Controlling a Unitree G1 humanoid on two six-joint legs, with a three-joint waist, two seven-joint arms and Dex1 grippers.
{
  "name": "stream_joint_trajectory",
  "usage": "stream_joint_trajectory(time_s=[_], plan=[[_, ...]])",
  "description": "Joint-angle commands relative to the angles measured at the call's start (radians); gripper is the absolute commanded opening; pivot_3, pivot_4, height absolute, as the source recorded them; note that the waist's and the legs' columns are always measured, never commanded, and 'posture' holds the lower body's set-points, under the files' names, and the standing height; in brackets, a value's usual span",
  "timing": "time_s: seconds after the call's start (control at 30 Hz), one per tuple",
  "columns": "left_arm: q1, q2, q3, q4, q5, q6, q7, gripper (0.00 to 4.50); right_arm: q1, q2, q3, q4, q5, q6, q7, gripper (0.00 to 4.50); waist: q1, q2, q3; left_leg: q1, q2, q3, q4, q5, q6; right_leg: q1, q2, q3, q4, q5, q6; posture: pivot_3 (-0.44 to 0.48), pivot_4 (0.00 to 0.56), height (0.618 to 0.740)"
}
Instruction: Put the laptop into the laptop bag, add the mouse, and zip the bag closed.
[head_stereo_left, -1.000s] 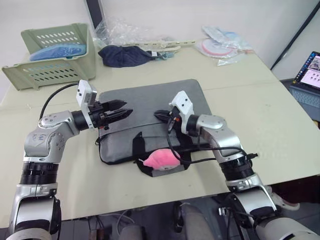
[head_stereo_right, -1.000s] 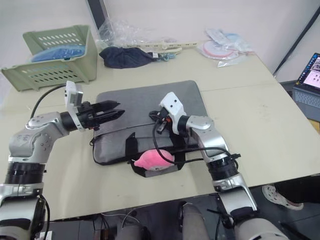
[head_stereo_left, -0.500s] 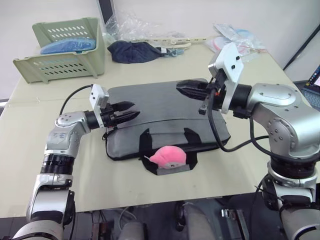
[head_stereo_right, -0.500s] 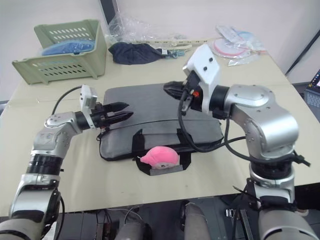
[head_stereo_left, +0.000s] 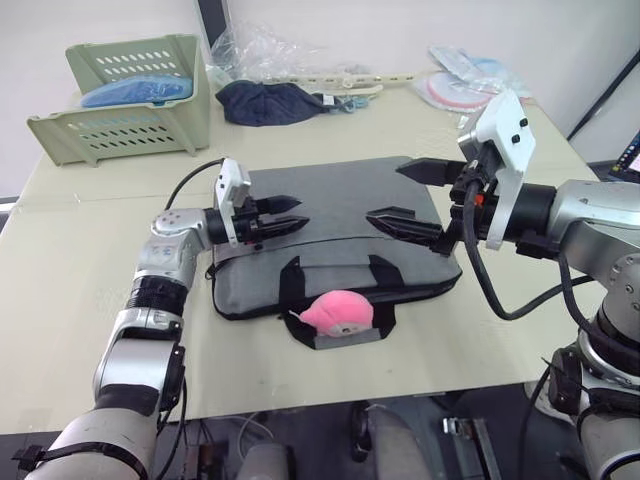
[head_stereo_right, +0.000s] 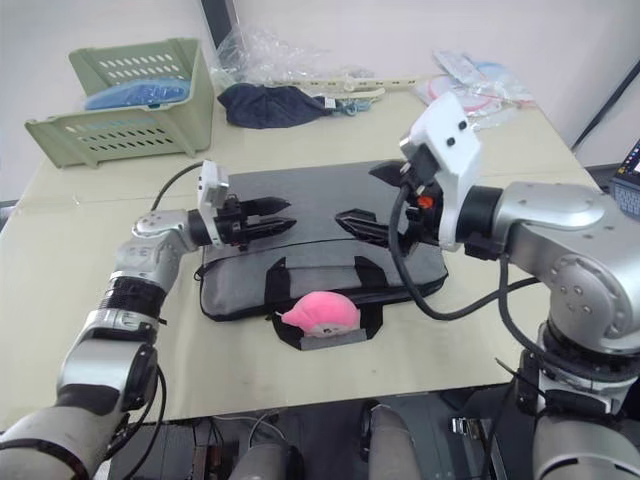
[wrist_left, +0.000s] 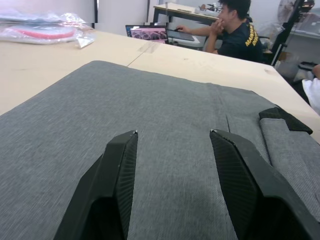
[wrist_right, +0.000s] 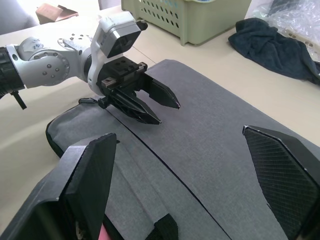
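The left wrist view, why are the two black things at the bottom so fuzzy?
In the left wrist view, those are the left tool's own fingers, too close to the lens to be sharp; the bag beyond them is crisper, with its weave showing.

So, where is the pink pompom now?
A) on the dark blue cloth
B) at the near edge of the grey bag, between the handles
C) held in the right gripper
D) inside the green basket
B: the pink pompom lies at the laptop bag's near edge, by the black strap handles.
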Motion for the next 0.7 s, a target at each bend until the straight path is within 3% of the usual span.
stream_joint_trajectory(time_s=[0.03,0.13,0.37,0.7], plan=[[-0.055,-0.032,0.016,0.058,0.0,-0.057,-0.051,1.11,-0.017,0.01,-0.062,-0.044,0.023,0.038,-0.068,4.5,0.0,0.0,0.0,0.0,0.0,0.0,0.0,0.0,0.0,0.0,0.0,0.0,0.0,0.0,0.0,0.0,0.15,0.74],[-0.068,-0.04,0.021,0.084,0.003,-0.061,-0.067,0.06,-0.004,0.014,-0.069,-0.061,0.035,0.051,-0.084,4.5,0.0,0.0,0.0,0.0,0.0,0.0,0.0,0.0,0.0,0.0,0.0,0.001,0.0,0.0,0.0,0.0,0.15,0.74],[-0.066,-0.057,0.02,0.159,0.039,-0.128,-0.075,0.06,0.01,0.025,-0.086,-0.076,0.061,0.077,-0.123,4.5,0.0,0.0,0.0,0.0,-0.002,0.0,0.0,0.0,0.001,0.0,-0.001,0.001,0.001,0.0,0.001,0.0,0.15,0.74],[-0.06,-0.135,0.016,0.407,0.136,-0.283,-0.012,0.06,0.167,-0.042,-0.084,-0.089,0.08,0.009,-0.118,4.5,0.004,-0.001,-0.001,0.003,-0.006,-0.001,-0.001,0.002,0.004,0.007,-0.006,0.002,-0.001,0.002,0.003,0.0,0.15,0.74]])
